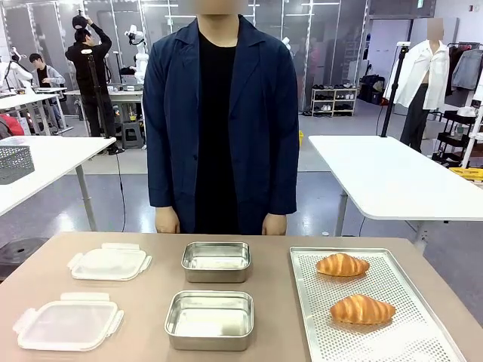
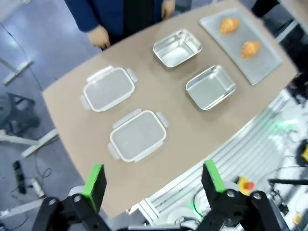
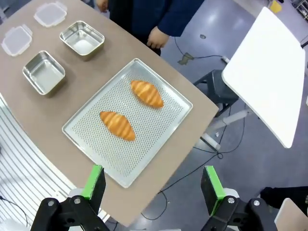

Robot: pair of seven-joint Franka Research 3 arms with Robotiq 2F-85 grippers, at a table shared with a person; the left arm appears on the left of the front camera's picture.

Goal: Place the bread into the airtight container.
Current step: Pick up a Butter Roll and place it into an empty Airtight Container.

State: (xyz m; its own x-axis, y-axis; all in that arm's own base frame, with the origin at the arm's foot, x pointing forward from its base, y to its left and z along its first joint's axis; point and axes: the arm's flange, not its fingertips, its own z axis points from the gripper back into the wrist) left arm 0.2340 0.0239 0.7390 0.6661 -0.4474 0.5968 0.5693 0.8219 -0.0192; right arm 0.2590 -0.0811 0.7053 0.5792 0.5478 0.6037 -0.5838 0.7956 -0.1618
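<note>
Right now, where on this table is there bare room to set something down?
Widest bare patch: brown tabletop along the near edge beside the near clear plastic lid. Narrow strips separate lids, square steel containers and perforated metal tray. Golden croissants take the tray's middle.

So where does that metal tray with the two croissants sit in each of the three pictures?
Front view: the tray lies lower right, on the table's right end.
Left wrist view: the tray is in the upper right corner.
Right wrist view: the tray is mid-picture, turned diamond-wise.
Shared landmark: the far steel container, next to the tray's person-side end.
</note>
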